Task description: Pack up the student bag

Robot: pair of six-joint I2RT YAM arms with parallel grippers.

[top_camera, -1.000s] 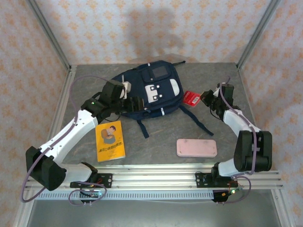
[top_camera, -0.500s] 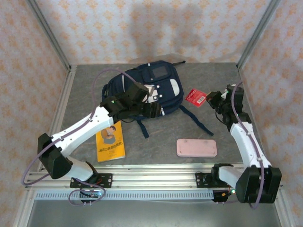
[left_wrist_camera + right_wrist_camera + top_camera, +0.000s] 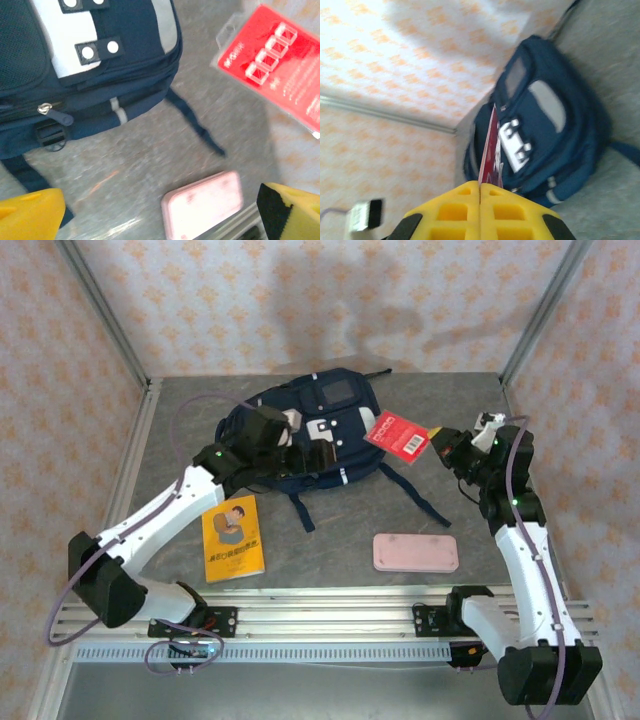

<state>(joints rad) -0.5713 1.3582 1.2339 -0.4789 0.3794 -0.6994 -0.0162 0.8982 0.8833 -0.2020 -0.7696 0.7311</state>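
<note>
The student bag (image 3: 325,425) is a navy backpack with a white-flapped front pocket, lying flat at the back middle of the table; it also shows in the wrist views (image 3: 85,60) (image 3: 545,130). My left gripper (image 3: 322,455) hovers over the bag's near edge, its yellow fingers (image 3: 30,215) spread wide with nothing between them. My right gripper (image 3: 440,447) is shut on a red blister card (image 3: 397,435), held in the air just right of the bag. That card appears edge-on above the shut yellow jaws (image 3: 489,145) and flat-on to the left wrist (image 3: 280,65).
A pink flat case (image 3: 415,552) (image 3: 202,205) lies near the front right. A yellow book (image 3: 233,537) lies at the front left, beside the left arm. Dark bag straps (image 3: 415,495) trail across the grey table towards the case. Metal frame posts stand at the back corners.
My left gripper has opened wide above the bag's near edge. My right gripper has lifted the red card off the table and carried it left towards the bag.
</note>
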